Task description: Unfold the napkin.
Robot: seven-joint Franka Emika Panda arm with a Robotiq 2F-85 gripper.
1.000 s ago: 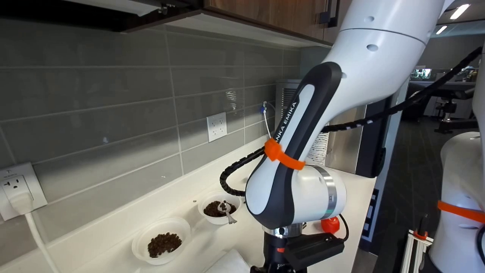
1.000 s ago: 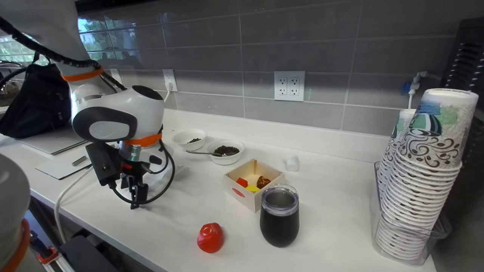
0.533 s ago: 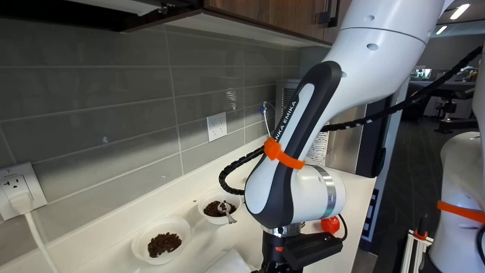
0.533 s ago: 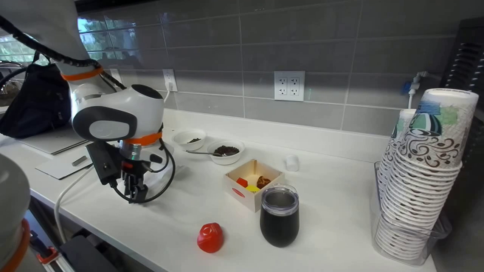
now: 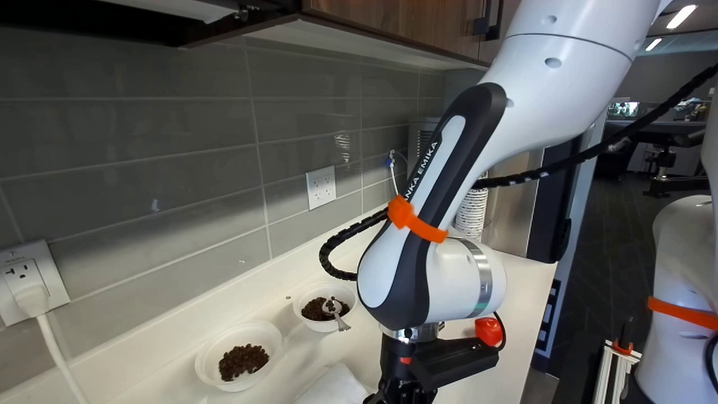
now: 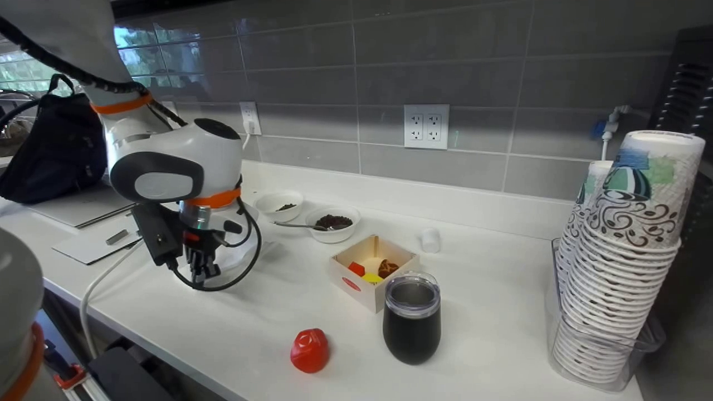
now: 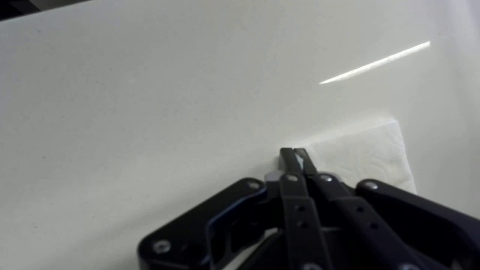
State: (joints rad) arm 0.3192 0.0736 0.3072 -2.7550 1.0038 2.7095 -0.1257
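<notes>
The white napkin (image 7: pixel 369 157) lies folded on the counter in the wrist view, its left part hidden behind the jaws. An exterior view shows only the upper part of the napkin (image 5: pixel 334 387) at the bottom edge. My gripper (image 7: pixel 293 150) has its fingertips together at the napkin's left end, with a pale sliver between them. This looks like a pinched bit of the napkin, though its extent is hard to see. Elsewhere the gripper (image 6: pixel 201 275) stands low over the counter, pointing down.
Two white bowls hold dark pieces: one bowl (image 5: pixel 210 350) stands near the napkin, the other bowl (image 5: pixel 303 320), with a spoon, further along the wall. A small box (image 6: pixel 356 292), a black tumbler (image 6: pixel 412 331), a red object (image 6: pixel 309 351) and stacked cups (image 6: pixel 613 295) stand on the counter.
The jaws have gone from apart to together. The arm has risen slightly and shifted left in an exterior view. There the napkin's visible corner has shifted a little left and upward too.
</notes>
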